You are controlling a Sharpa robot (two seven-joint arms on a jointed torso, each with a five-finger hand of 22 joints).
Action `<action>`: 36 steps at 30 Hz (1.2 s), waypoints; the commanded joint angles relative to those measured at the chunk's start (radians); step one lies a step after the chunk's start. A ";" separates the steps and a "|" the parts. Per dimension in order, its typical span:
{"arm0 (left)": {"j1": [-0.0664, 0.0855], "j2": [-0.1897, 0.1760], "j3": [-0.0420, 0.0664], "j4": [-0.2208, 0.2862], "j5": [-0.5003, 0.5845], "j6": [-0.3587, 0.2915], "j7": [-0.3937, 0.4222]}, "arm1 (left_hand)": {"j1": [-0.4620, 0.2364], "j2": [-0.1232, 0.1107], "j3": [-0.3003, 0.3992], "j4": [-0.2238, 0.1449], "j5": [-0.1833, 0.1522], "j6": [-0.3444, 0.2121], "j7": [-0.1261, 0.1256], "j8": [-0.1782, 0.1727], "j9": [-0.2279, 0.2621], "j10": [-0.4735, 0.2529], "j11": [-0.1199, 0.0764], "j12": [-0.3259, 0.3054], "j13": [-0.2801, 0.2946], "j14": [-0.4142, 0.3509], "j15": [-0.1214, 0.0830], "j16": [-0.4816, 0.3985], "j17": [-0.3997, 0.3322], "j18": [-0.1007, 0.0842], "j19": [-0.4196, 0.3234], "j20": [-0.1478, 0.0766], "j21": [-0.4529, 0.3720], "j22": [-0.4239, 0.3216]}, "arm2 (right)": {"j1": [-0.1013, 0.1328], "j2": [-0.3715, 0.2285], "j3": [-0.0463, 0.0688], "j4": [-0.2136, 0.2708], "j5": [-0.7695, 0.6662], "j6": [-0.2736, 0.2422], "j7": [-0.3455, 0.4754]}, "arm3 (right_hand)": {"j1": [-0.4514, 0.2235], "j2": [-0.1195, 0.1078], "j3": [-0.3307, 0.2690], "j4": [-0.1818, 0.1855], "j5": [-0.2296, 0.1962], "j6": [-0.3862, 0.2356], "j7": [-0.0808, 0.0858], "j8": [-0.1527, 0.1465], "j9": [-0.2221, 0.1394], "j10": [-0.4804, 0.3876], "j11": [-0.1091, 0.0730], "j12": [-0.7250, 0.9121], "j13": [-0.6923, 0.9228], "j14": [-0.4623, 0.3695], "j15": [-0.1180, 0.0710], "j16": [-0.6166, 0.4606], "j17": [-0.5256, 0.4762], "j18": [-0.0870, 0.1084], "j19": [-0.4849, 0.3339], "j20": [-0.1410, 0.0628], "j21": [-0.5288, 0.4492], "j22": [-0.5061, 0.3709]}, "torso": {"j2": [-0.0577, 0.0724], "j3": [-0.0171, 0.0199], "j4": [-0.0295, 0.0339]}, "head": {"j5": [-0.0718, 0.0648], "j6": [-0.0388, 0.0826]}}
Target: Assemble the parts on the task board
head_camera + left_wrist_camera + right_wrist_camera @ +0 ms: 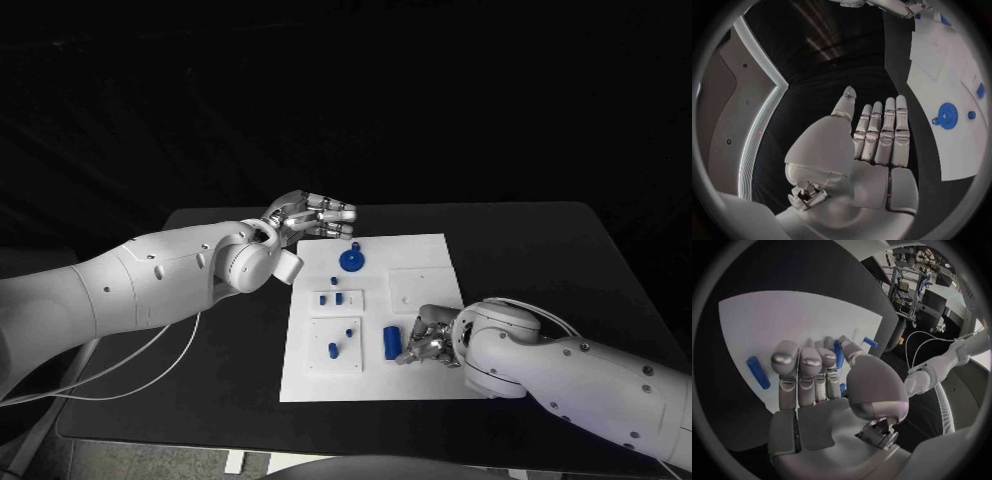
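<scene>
Right hand [428,340] on task board [418,265] | blue cylinder [391,341] beside | left hand [310,214] spread

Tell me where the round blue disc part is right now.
In the head view the round blue disc lies on the task board, near its far edge, just right of the open left robot hand.

task board [418,270]: white | parts [392,341]: blue | table [548,250]: black | fingers [879,125]: silver
</scene>
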 commanded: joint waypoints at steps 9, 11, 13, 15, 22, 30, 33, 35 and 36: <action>0.000 -0.001 0.001 0.001 -0.006 0.024 0.000 | -0.004 0.007 0.003 0.000 0.006 -0.001 0.010 0.001 -0.001 -0.008 0.002 -0.005 0.000 0.003 0.002 0.000 0.001 -0.003 0.003 0.000 0.005 -0.001 | -0.008 -0.010 -0.005 -0.010 -0.008 0.010 -0.016 | -0.005 -0.014 -0.002 -0.002 0.035 0.001 0.009 -0.004 -0.003 0.005 -0.001 0.005 0.002 0.004 0.001 0.007 0.003 -0.013 0.055 0.002 0.009 0.109 | 0.000 0.0001 0.0005 | -0.002 0.000; 0.000 -0.001 0.001 0.001 -0.006 0.025 0.000 | -0.004 0.007 0.003 0.000 0.006 -0.001 0.010 0.001 -0.001 -0.008 0.002 -0.005 0.000 0.003 0.002 0.000 0.001 -0.003 0.003 0.000 0.005 -0.001 | -0.008 -0.013 -0.005 -0.008 -0.008 0.005 -0.013 | -0.004 -0.023 -0.002 0.003 0.035 0.002 0.009 -0.004 -0.003 0.005 -0.001 0.005 0.003 0.004 0.000 0.007 0.003 -0.013 0.054 0.002 0.008 0.108 | 0.000 0.0002 0.0002 | -0.002 0.000; 0.000 -0.001 0.001 0.001 -0.007 0.025 0.000 | -0.004 0.007 0.003 0.000 0.006 -0.001 0.010 0.001 -0.001 -0.008 0.002 -0.005 0.000 0.003 0.002 0.000 0.001 -0.003 0.003 0.000 0.005 -0.001 | -0.008 -0.018 -0.005 -0.004 -0.006 -0.002 -0.009 | -0.003 -0.044 -0.006 0.015 0.038 0.001 0.011 -0.004 -0.003 0.004 -0.001 0.003 0.002 0.003 0.000 0.004 0.001 -0.012 0.054 0.002 0.005 0.107 | 0.000 0.0004 -0.0001 | -0.002 0.001; 0.000 -0.002 0.001 0.001 -0.007 0.025 0.000 | -0.004 0.007 0.003 0.000 0.006 -0.001 0.010 0.001 -0.001 -0.008 0.002 -0.005 0.000 0.003 0.002 0.000 0.001 -0.003 0.003 0.000 0.005 -0.001 | -0.008 -0.025 -0.005 0.003 -0.002 -0.012 -0.004 | -0.003 -0.064 -0.042 0.032 0.060 -0.003 0.013 -0.004 -0.004 0.001 0.001 -0.003 -0.002 0.002 0.000 0.000 -0.002 -0.011 0.053 0.001 0.000 0.106 | 0.000 0.0002 0.0002 | -0.003 0.001; 0.000 -0.005 0.001 0.001 -0.007 0.023 -0.001 | -0.005 0.005 0.003 -0.002 0.006 -0.003 0.011 0.001 -0.001 -0.010 0.003 -0.005 0.000 0.003 0.002 0.000 0.001 -0.003 0.003 0.000 0.006 -0.002 | -0.008 -0.074 0.009 0.057 0.020 -0.043 0.010 | 0.063 -0.100 -0.176 0.150 0.008 -0.094 0.041 -0.003 0.008 -0.006 0.018 0.046 0.025 0.001 0.007 0.004 0.006 -0.003 0.056 0.007 0.004 0.108 | 0.000 0.0005 -0.0017 | -0.005 0.003; 0.000 -0.007 0.000 0.001 -0.007 0.021 0.003 | -0.005 0.005 0.003 -0.002 0.006 -0.003 0.011 0.001 -0.001 -0.010 0.003 -0.005 0.000 0.003 0.002 0.000 0.001 -0.003 0.003 0.000 0.006 -0.002 | -0.007 -0.134 0.084 0.109 0.028 -0.068 0.014 | 0.109 -0.066 -0.145 0.137 -0.005 -0.085 0.040 -0.003 0.020 -0.001 0.016 0.062 0.031 0.002 0.006 0.005 0.007 -0.002 0.057 0.008 0.010 0.109 | 0.000 0.0010 -0.0013 | -0.012 0.010; 0.000 -0.009 0.000 0.002 -0.007 0.019 0.006 | -0.005 0.005 0.003 -0.002 0.006 -0.003 0.011 0.001 -0.001 -0.010 0.003 -0.005 0.000 0.003 0.002 0.000 0.001 -0.003 0.003 0.000 0.006 -0.002 | -0.006 -0.159 0.125 0.107 0.016 -0.068 0.010 | 0.111 -0.074 -0.057 0.110 -0.038 -0.024 0.017 0.004 0.050 0.019 0.003 0.109 0.061 0.003 -0.002 0.008 0.009 -0.006 0.057 0.002 0.016 0.110 | 0.000 0.0006 -0.0014 | -0.020 0.014; 0.000 -0.010 0.000 0.003 -0.007 0.018 0.010 | -0.004 0.005 0.004 -0.003 0.005 -0.002 0.010 0.002 -0.001 -0.008 0.003 -0.004 0.000 0.004 0.002 0.000 0.001 -0.003 0.003 0.000 0.006 -0.003 | -0.005 -0.174 0.146 0.098 0.013 -0.063 0.008 | 0.105 -0.078 -0.024 0.082 -0.027 -0.019 0.012 -0.003 0.080 0.023 0.001 0.123 0.073 0.004 -0.004 0.010 0.012 -0.011 0.057 -0.003 0.022 0.111 | 0.000 0.0005 -0.0015 | -0.028 0.017; 0.000 -0.011 0.000 0.005 -0.007 0.017 0.012 | -0.004 0.005 0.004 -0.003 0.005 -0.002 0.010 0.002 -0.001 -0.008 0.003 -0.004 0.000 0.004 0.002 0.000 0.001 -0.003 0.003 0.000 0.006 -0.003 | -0.004 -0.182 0.156 0.093 0.011 -0.061 0.008 | 0.103 -0.076 -0.016 0.070 -0.013 -0.020 0.011 -0.003 0.091 0.023 0.000 0.125 0.075 0.004 -0.005 0.011 0.013 -0.012 0.057 -0.003 0.024 0.112 | 0.000 0.0002 -0.0008 | -0.030 0.018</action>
